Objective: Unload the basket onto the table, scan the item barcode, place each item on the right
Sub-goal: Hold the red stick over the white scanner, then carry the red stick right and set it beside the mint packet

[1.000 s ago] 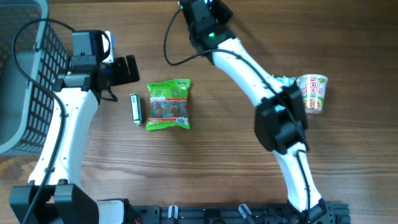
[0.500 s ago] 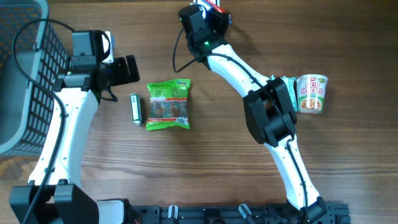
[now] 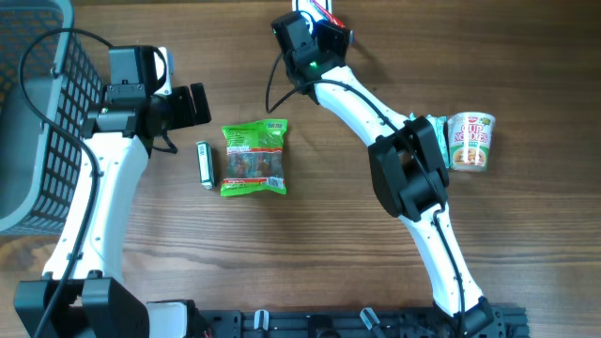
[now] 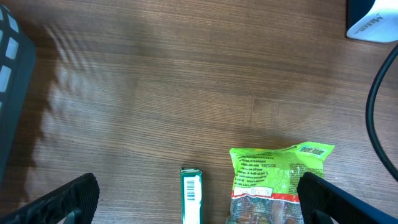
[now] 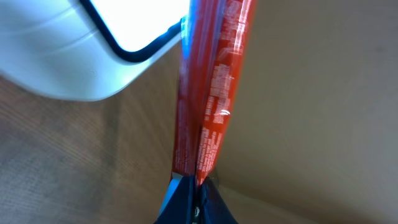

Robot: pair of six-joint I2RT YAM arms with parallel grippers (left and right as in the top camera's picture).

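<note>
My right gripper (image 5: 198, 193) is shut on a thin red packet (image 5: 211, 93), pinched by its lower edge and standing edge-on. Right beside the packet, at the upper left, is the white scanner (image 5: 93, 43). In the overhead view the red packet (image 3: 326, 9) and my right gripper (image 3: 317, 21) are at the table's far edge. My left gripper (image 3: 192, 105) is open and holds nothing. It hovers over a small green stick pack (image 4: 191, 199) whose barcode faces up, with a green snack bag (image 4: 280, 180) to the pack's right.
A cup of noodles (image 3: 470, 139) lies at the right, with a green packet (image 3: 434, 125) partly hidden behind the right arm. A dark wire basket (image 3: 28, 122) fills the left edge. A black cable (image 4: 379, 118) runs from my right gripper along the right arm.
The right wrist has swung at the far edge, bringing the red packet into view beside the scanner. The left arm has not moved.
</note>
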